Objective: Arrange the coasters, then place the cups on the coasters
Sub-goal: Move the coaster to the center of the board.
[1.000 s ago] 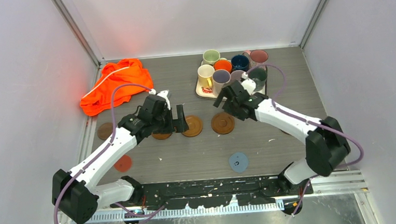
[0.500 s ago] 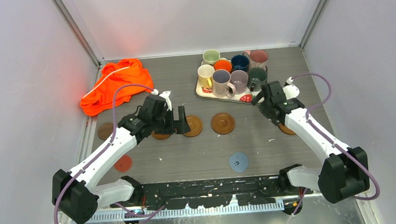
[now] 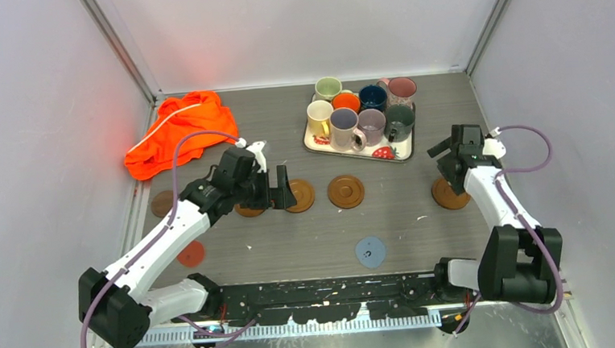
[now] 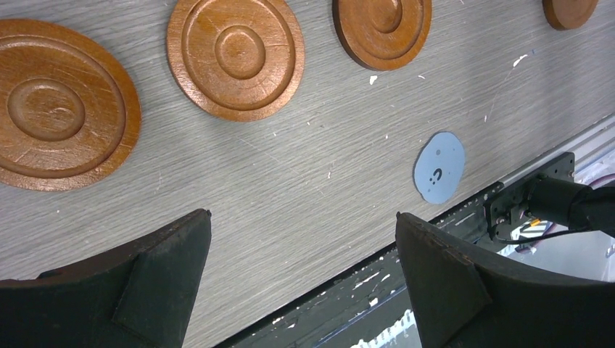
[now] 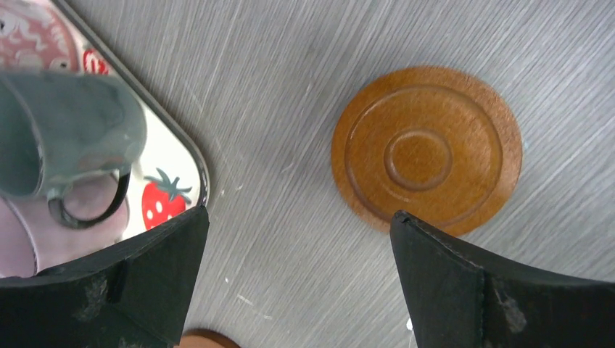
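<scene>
Three wooden coasters lie in a row mid-table (image 3: 250, 209) (image 3: 299, 195) (image 3: 346, 191), and a fourth coaster (image 3: 449, 194) (image 5: 426, 148) lies at the right. A dark brown coaster (image 3: 162, 203), a red coaster (image 3: 190, 254) and a light-blue coaster (image 3: 371, 251) (image 4: 440, 167) lie apart from them. Several cups (image 3: 358, 110) stand on the strawberry tray (image 3: 400, 154), among them a dark grey-green cup (image 5: 65, 138). My left gripper (image 3: 278, 188) (image 4: 302, 214) hangs open and empty over the row's left end. My right gripper (image 3: 450, 151) (image 5: 299, 212) is open and empty between the tray corner and the right coaster.
An orange cloth (image 3: 179, 129) is bunched at the back left. White walls close in the table on three sides. The black base rail (image 3: 327, 290) runs along the near edge. A sliver of another brown disc (image 5: 207, 338) shows at the right wrist view's bottom edge.
My right arm has swung from the tray's front edge near the middle over to the right side, above the right-hand coaster. The left arm has barely moved.
</scene>
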Tool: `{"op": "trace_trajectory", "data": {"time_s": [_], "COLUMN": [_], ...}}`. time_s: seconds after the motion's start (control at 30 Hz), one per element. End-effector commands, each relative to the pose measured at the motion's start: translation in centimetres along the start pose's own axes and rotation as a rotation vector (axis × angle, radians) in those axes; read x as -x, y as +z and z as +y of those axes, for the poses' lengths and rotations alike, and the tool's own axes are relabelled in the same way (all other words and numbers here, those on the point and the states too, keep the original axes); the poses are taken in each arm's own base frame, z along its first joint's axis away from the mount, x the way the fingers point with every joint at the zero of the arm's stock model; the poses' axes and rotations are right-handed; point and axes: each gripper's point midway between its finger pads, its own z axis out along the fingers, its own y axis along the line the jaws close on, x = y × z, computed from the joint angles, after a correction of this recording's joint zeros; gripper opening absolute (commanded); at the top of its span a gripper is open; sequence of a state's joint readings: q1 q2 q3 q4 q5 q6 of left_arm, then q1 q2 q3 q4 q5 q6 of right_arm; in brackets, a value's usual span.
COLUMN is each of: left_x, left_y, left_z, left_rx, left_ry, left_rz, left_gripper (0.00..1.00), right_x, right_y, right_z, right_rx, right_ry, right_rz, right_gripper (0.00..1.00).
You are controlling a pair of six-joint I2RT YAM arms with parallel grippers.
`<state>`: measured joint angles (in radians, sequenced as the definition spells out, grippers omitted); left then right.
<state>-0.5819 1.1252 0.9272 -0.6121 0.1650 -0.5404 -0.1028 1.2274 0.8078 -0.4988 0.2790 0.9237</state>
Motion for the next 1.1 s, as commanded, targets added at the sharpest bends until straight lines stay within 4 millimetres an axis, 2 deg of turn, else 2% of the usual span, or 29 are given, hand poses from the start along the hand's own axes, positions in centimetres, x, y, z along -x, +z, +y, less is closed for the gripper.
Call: {"op": "trace_trajectory", "data": {"time_s": [0.0,0.2,0.47,0.7,0.93,1.07], "left_x": [0.8,0.9,0.9,0.7,0.7,0.7], "left_y": [-1.2,-1.4,-1.4,-1.2,-1.0,-0.9], "left_z": [-1.0,-1.0,-1.0,-1.0,-0.9,-0.9], "left_rx": [-0.047,-0.046,-0.045,-0.049,-0.048,-0.047], "left_ry": [0.027,0.034,0.033,0.029,0.027,0.026], "left_rz": [-0.032,-0.041,-0.041,-0.033,-0.027,-0.025], "left_gripper": [1.0,1.0,1.0,1.0,1.0,1.0], "right_x": [1.1,1.4,-0.8,-2.1,-3.9,-4.9], "right_y": [2.0,4.6,6.8,7.2,6.7,6.3], "right_z": [0.4,-0.7,-1.8,-2.2,-2.3,-1.7], "right_rx": [0.046,0.018,-0.007,0.002,0.043,0.061], "right_ry": [0.037,0.065,0.089,0.099,0.139,0.142], "right_rz": [0.005,0.032,0.106,0.14,0.185,0.196], "right_gripper": [1.0,1.0,1.0,1.0,1.0,1.0]}}
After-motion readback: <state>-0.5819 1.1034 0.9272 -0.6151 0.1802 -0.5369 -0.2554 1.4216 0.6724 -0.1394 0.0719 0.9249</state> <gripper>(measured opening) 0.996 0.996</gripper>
